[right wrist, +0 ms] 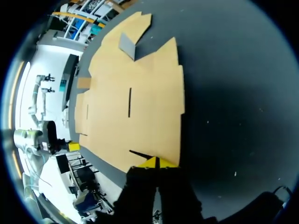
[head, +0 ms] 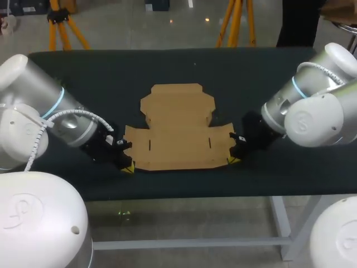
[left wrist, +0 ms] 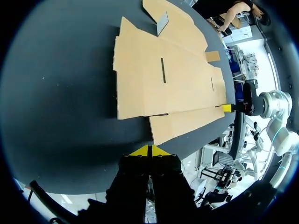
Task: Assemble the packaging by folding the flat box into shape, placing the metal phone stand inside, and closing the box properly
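Cardboard box [head: 178,128] lies unfolded and flat on the dark table [head: 83,78], all panels and flaps spread out. Left gripper [head: 127,166] sits low at the box's near left corner, yellow tips pressed together at the front flap's edge. Right gripper [head: 233,160] sits at the box's near right corner, tips likewise together. Cardboard lies ahead of both pairs of tips, not between them.

From high behind, looked down on the table [head: 83,84], flat box [head: 177,131] mid-frame. From low and close behind left gripper [left wrist: 150,150] and right gripper [right wrist: 156,162], faced inward across that box, seen in all 3.
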